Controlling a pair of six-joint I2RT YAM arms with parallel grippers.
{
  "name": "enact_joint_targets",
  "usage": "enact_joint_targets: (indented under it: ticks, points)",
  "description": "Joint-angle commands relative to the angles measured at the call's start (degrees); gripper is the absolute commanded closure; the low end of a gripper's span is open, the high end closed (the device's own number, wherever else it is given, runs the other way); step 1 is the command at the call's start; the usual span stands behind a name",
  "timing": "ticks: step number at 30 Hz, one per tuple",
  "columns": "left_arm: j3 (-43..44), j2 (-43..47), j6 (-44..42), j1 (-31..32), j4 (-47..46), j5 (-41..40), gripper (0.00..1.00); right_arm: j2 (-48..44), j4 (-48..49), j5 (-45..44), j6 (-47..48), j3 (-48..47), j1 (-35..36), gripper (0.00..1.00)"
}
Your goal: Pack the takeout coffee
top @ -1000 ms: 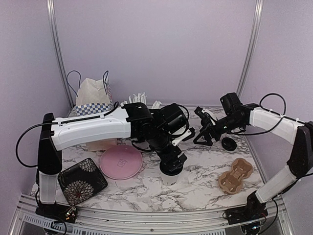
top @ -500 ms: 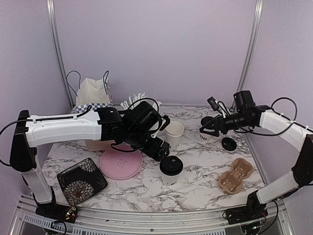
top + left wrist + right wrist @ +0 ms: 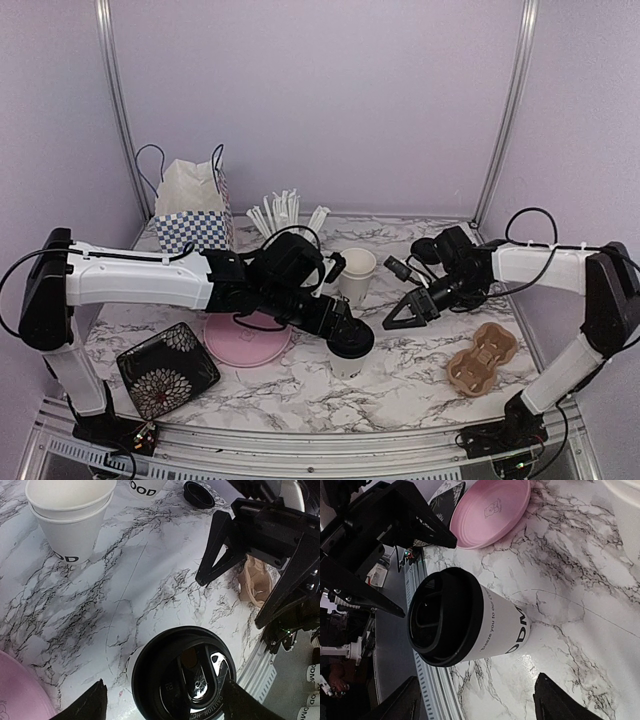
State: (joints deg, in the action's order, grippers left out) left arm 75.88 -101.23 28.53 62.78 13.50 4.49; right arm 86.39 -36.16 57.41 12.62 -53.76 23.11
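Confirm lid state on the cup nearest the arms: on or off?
On. The black lid sits over the rim of the upright cup in both wrist views.

I work in a robot lab's test booth: plain lilac walls (image 3: 320, 100) framed by bare metal posts (image 3: 115, 110), a marble-print table (image 3: 410, 380) with my left arm (image 3: 140, 280) and right arm (image 3: 545, 265) bolted at its near edge, cables loose. Staged café props sit there: white paper cups (image 3: 356, 272), a checkered bag (image 3: 190, 228), a pink plate (image 3: 240, 345), a cardboard cup carrier (image 3: 482, 357).
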Motion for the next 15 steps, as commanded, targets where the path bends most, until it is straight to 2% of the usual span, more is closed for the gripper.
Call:
enact_joint_targets:
  ticks: [1, 6, 15]
  points:
    - [-1.27, -0.04, 1.37, 0.06, -4.27, 2.0, 0.21, 3.29, -0.14, 2.57, 1.63, -0.42, 2.01, 0.29]
    - [-2.9, -0.22, 1.86, 0.12, -4.27, 3.48, 0.25, 6.98, -1.77, 5.84, 5.57, -1.52, 3.91, 0.36]
    - [-5.49, -0.29, 2.07, 0.63, -4.33, 2.94, 0.31, 11.77, -5.55, 7.94, 9.76, -4.7, 5.7, 0.26]
